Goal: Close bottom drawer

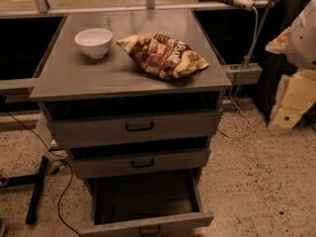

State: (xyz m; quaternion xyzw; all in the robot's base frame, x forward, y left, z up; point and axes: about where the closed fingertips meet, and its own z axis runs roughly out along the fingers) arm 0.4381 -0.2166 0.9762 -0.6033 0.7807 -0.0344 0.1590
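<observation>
The grey metal cabinet (123, 75) has three drawers, all partly open. The bottom drawer (148, 223) is pulled out the farthest, its inside (143, 194) is empty, and its small dark bar handle (149, 229) sits at the lower edge of the view. My arm (301, 31) comes in from the right edge. My gripper (282, 116) hangs to the right of the cabinet, higher than the cabinet top, apart from all drawers and holding nothing.
A white bowl (94, 42) and a chip bag (165, 55) lie on the cabinet top. The top drawer (136, 127) and middle drawer (140, 163) stick out slightly. Cables (61, 196) and a dark stand foot (35, 191) lie on the floor at the left.
</observation>
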